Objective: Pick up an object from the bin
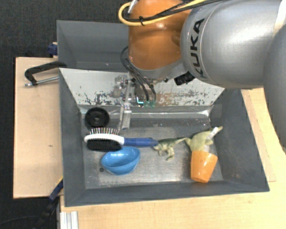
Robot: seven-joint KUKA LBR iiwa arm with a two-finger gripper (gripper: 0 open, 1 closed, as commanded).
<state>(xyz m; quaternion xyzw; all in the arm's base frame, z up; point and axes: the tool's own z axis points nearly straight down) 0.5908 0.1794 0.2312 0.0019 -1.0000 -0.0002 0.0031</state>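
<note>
Camera view. You have the arm (238,37) reaching in from the right over the back wall of the grey bin (71,142). The gripper (124,122) hangs low, just behind the brush (105,141), above the point where its bristled head meets the blue handle. You cannot tell whether the gripper is apart or together, nor whether it touches the brush. The brush lies on the bin floor, white bristles toward the back wall. A black round piece (96,117) sits behind the brush head. A blue bowl (120,160) lies just in front of the brush. A green dinosaur (168,147) lies at the brush handle's tip. Further right of the brush, well apart from it, a second green figure (202,138) rests against an orange cup (202,167)
</note>
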